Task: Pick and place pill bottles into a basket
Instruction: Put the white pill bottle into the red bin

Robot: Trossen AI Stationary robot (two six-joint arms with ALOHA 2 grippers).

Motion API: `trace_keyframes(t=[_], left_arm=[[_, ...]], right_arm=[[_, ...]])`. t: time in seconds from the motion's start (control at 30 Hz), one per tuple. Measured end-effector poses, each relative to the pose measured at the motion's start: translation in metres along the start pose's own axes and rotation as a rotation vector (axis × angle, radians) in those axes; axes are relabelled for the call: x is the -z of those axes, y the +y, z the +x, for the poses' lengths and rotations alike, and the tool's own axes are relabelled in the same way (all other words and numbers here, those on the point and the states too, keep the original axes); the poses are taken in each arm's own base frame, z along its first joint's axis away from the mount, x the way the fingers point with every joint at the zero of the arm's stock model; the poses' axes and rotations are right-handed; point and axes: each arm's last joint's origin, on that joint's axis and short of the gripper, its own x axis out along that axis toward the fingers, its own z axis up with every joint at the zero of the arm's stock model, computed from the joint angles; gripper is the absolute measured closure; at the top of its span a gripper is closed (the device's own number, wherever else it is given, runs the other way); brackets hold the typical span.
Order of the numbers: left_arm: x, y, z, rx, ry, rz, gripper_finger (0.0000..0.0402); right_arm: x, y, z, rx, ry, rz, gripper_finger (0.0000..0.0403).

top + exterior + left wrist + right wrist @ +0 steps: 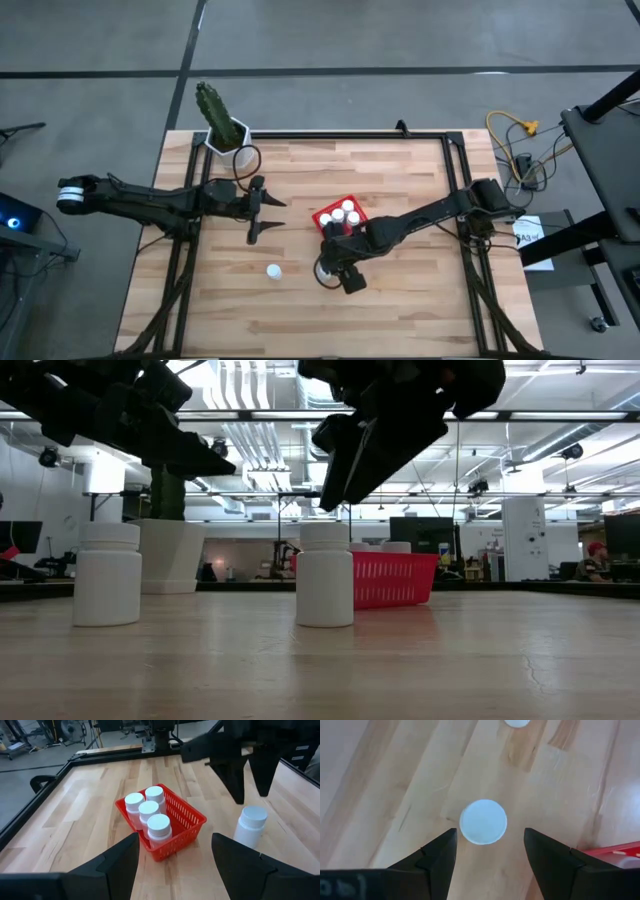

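The red mesh basket (322, 214) stands at mid-table and holds several white pill bottles (148, 812). Two more bottles stand upright on their bases on the wood. One (273, 271) stands apart, nearer the front edge. The other (483, 821) stands right under my right gripper (487, 840), which is open and points down, with a finger on either side above the cap and clear of it. It also shows in the low view (325, 573). My left gripper (172, 847) is open and empty, level, to the left of the basket.
A white hexagonal pot with a green cactus (222, 128) stands at the table's far left corner. A black frame (350, 135) runs along the table's edges. Bare wood (420, 310) lies at the near right.
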Motion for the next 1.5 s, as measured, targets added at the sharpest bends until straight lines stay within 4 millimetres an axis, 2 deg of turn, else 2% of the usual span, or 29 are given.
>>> trace_keyframes(t=[0.23, 0.87, 1.23, 1.5], left_arm=[[0.001, 0.0, 0.0, 0.0, 0.002, 0.0, 0.0171], [0.001, 0.0, 0.0, 0.001, 0.002, -0.001, 0.0171], [0.001, 0.0, 0.0, 0.001, 0.001, -0.002, 0.0171], [0.001, 0.0, 0.0, 0.001, 0.003, -0.001, 0.0171]], right_arm=[[0.002, 0.0, 0.011, -0.005, 0.026, -0.003, 0.0184], [-0.002, 0.001, 0.013, -0.054, -0.026, -0.004, 0.0184], [-0.001, 0.001, 0.031, -0.051, -0.023, -0.021, 0.0184], [-0.001, 0.001, 0.032, -0.053, -0.021, -0.022, 0.0184]])
